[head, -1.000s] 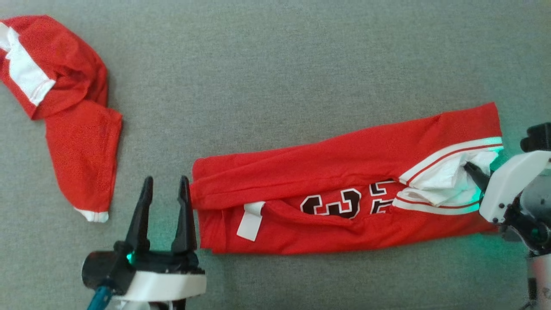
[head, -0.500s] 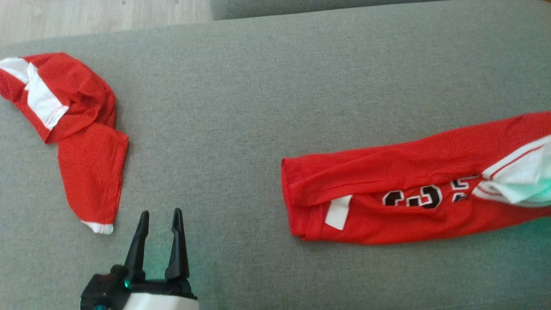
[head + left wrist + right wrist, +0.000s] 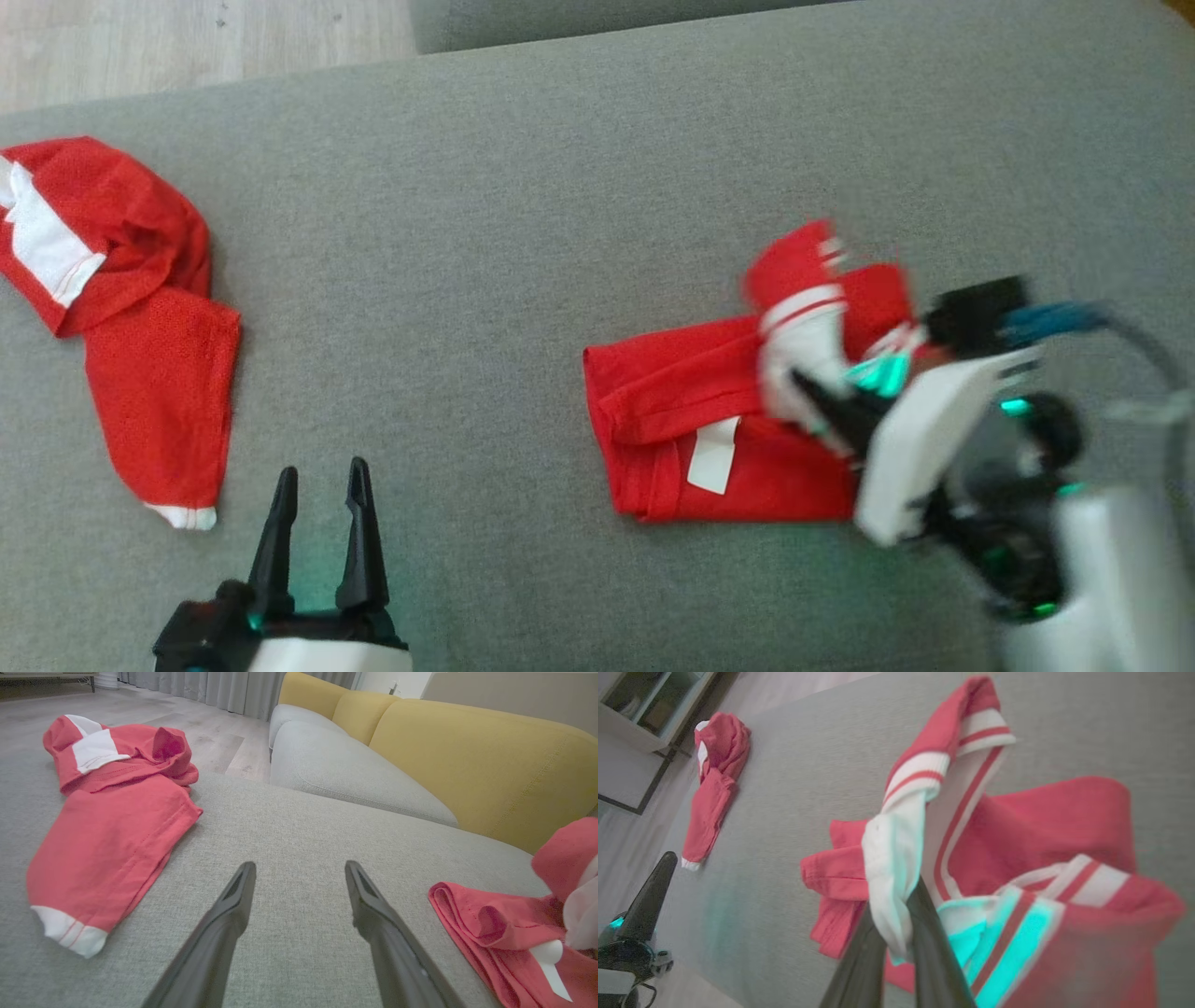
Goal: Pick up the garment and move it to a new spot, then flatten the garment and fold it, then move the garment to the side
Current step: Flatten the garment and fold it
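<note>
Head view, garment [image 3: 672,397] long axis left-right

At the lower left of the head view, the left gripper [image 3: 322,469] has two long, tapering matte-black fingers [image 3: 359,541] on a black housing [image 3: 201,630] with a small green light, backed by a white wrist shell [image 3: 317,658]. At the lower right, blurred, the right gripper [image 3: 803,381] shows dark fingers on a boxy white shell [image 3: 920,439]. Behind it sit a black block [image 3: 976,308], a blue cable [image 3: 1050,320], a grey cable [image 3: 1144,350], green-lit black joints [image 3: 1046,429] and a pale forearm [image 3: 1111,579].
</note>
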You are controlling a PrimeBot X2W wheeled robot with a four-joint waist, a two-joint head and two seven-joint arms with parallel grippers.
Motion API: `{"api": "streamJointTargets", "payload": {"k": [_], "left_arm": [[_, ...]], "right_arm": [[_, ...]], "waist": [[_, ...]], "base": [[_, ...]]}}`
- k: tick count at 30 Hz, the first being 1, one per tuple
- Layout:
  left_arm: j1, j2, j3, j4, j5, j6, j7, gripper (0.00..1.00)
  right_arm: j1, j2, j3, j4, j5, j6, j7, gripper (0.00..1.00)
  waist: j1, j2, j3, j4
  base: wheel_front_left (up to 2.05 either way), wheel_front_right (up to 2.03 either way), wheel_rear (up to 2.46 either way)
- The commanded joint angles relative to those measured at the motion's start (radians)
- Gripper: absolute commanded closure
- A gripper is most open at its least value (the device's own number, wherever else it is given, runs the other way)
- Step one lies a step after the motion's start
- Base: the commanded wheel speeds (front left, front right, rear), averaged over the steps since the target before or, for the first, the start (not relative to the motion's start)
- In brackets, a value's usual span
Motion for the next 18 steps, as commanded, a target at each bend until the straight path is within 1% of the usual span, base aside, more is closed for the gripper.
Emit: {"api": "streamJointTargets", "payload": {"k": [1,3,5,8,12,18], "left_arm": [[-0.026,-0.003,0.040,-0.021,-0.003,0.002,-0.009,0.00],[-0.032,-0.003,0.038,-0.013,0.001,0.002,-0.009,0.00],[-0.034,-0.003,0.036,-0.010,0.001,0.002,-0.009,0.00],[-0.030,-0.003,0.033,-0.003,0.006,0.002,-0.009,0.00],[-0.022,-0.003,0.032,0.002,0.009,0.003,-0.009,0.00],[-0.014,-0.003,0.022,0.010,0.015,0.005,-0.009,0.00]], "right_arm": [[-0.020,0.020,0.045,-0.023,-0.017,-0.001,-0.040,1.00],[-0.012,0.042,0.095,0.021,-0.031,-0.001,-0.101,1.00],[-0.014,0.050,0.123,0.075,-0.052,-0.001,-0.175,1.00],[-0.023,0.051,0.165,0.152,-0.020,-0.001,-0.273,1.00],[-0.044,0.052,0.207,0.226,0.002,-0.001,-0.346,1.00],[-0.079,0.052,0.243,0.294,0.048,-0.001,-0.439,1.00]], "waist": [[0.0000,-0.0001,-0.001,0.000],[0.0000,-0.0001,0.000,0.006],[0.0000,-0.0001,-0.002,0.013],[0.0000,-0.0001,-0.003,0.025],[0.0000,-0.0001,-0.006,0.034],[0.0000,-0.0001,-0.013,0.033]], "base": [[0.00,0.00,0.00],[0.00,0.00,0.00],[0.00,0.00,0.00],[0.00,0.00,0.00],[0.00,0.00,0.00],[0.00,0.00,0.00]]}}
